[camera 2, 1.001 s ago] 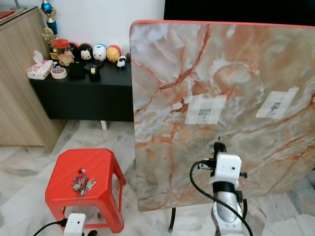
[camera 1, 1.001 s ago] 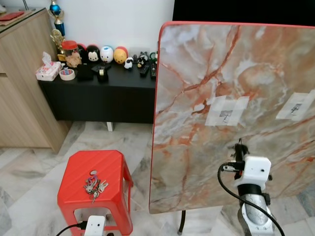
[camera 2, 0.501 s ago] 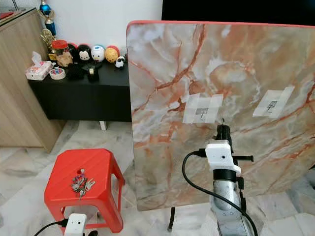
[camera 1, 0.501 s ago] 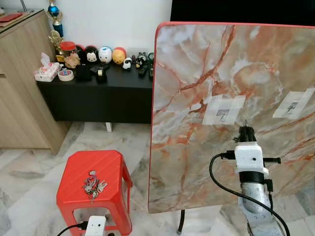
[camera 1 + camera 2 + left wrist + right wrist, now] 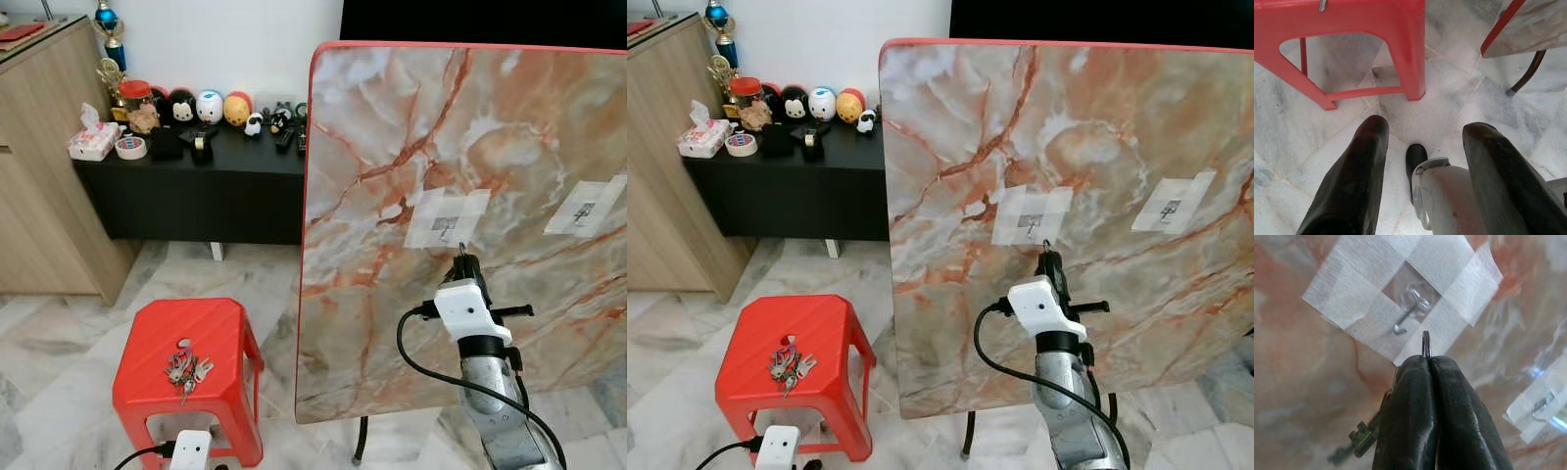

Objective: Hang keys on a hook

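My right gripper (image 5: pixel 462 262) is raised against the upright marble board (image 5: pixel 392 127). It is shut on a key ring (image 5: pixel 1426 343), which pokes out between its fingertips, and a key (image 5: pixel 1359 440) dangles below. The ring's top sits just under a small metal hook (image 5: pixel 1405 313) held by white tape (image 5: pixel 446 217). A second taped hook (image 5: pixel 586 211) lies further right on the board. Another bunch of keys (image 5: pixel 186 369) rests on the red plastic stool (image 5: pixel 157 338). My left gripper (image 5: pixel 1425 132) hangs open low beside the stool, above the floor.
A low black cabinet (image 5: pixel 196 186) with toy figures, tape and a tissue box stands against the back wall. A wooden cupboard (image 5: pixel 39 176) is on the left. The board's dark leg (image 5: pixel 1528 73) meets the marble floor near the stool.
My right gripper has risen and moved left along the board, from below the taped hook to just under it. The keys on the stool lie as before.
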Controlling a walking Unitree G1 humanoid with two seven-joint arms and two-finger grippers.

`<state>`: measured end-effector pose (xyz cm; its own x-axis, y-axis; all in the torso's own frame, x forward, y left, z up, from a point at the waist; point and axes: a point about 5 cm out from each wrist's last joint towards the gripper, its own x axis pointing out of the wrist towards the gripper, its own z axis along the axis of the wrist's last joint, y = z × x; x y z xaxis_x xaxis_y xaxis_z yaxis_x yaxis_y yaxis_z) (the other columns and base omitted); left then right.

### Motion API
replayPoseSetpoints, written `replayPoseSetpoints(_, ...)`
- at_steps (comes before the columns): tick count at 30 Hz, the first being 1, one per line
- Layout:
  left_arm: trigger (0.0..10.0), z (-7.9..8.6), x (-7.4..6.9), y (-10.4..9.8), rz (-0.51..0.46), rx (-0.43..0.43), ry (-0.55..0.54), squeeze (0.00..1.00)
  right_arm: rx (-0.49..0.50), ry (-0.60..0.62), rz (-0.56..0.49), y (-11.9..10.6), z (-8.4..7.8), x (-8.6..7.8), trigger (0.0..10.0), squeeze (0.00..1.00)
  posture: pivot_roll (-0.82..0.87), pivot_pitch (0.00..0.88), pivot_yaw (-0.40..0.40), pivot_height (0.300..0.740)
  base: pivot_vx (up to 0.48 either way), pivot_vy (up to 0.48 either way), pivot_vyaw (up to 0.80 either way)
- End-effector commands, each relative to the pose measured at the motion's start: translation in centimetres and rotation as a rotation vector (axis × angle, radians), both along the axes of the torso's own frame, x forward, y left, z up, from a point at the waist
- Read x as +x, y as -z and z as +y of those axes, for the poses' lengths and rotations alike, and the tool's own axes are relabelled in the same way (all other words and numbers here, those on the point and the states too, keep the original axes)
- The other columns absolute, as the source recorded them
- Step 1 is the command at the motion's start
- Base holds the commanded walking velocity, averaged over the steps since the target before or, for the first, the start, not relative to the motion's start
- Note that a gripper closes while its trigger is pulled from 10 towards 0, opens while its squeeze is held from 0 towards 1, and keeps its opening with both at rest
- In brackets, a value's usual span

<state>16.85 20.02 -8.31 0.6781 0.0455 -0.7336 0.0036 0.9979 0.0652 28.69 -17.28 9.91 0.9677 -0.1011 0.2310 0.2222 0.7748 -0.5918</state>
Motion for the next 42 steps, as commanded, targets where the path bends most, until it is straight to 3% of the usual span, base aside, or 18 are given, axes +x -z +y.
replayPoseSetpoints(1, 10.0, -0.3, -0.4, 0.3, 0.025, -0.006, 0.010, 0.00, -0.020, 0.008, -0.004, -0.2, -0.2, 0.2, 10.0, 0.00, 0.07, 0.000, -0.084, 0.740, 0.000, 0.000, 0.00)
replayPoseSetpoints(23, 10.0, -0.3, -0.3, 0.2, 0.020, -0.008, 0.008, 0.00, -0.069, 0.020, -0.002, -0.3, -0.2, 1.2, 10.0, 0.00, 0.07, 0.000, -0.084, 0.740, 0.000, 0.000, 0.00)
replayPoseSetpoints(42, 10.0, -0.3, -0.2, 0.2, 0.012, -0.010, 0.009, 0.00, -0.147, -0.033, -0.022, -0.3, 0.8, 1.2, 10.0, 0.00, 0.07, 0.000, -0.084, 0.740, 0.000, 0.000, 0.00)
